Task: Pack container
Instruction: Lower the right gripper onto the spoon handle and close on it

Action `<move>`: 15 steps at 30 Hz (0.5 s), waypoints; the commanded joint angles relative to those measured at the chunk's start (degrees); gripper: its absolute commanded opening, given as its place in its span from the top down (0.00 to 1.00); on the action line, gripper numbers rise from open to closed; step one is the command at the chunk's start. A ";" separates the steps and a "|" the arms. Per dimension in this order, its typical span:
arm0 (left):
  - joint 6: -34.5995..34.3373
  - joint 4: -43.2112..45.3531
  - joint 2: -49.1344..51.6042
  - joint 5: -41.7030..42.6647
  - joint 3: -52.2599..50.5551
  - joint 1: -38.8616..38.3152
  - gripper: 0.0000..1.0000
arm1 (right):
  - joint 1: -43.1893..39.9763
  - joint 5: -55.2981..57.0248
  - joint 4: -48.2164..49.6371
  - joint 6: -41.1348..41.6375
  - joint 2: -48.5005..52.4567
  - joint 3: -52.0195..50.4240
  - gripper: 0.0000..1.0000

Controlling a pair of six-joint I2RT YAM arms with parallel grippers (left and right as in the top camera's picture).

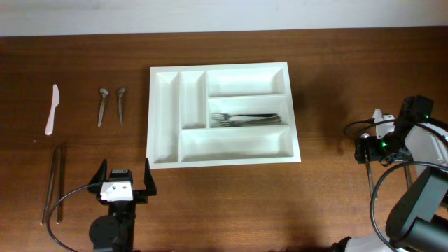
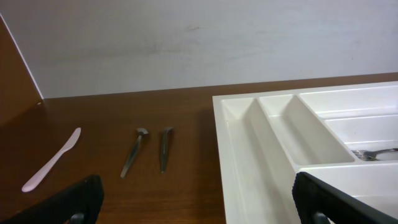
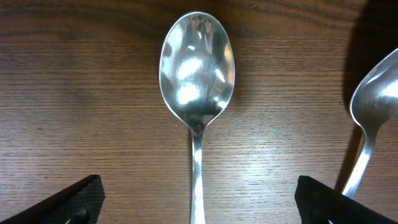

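Both: left claw (image 1: 125,169), right claw (image 3: 199,198) wide open, empty
Spoon (image 3: 196,68): under right claw, handle crossing its jaw line
Container (image 1: 224,159): well apart, to its left

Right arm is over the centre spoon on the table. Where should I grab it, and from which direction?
Grip the spoon by its handle just below the bowl, coming straight down with the open right gripper. It lies flat, hollow side up, the narrow handle running midway between the fingers, so they close across it. The bowl is too wide and rounded.
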 commanded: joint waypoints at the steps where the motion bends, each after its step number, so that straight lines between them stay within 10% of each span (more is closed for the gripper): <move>1: -0.55 -0.20 -0.26 0.04 -0.28 0.37 0.01 | -0.26 0.61 -0.17 -0.39 1.57 -0.66 0.01; 15: -0.55 -0.20 -0.26 0.04 -0.28 0.37 0.01 | -2.78 2.95 -1.25 -0.39 5.92 -1.40 0.01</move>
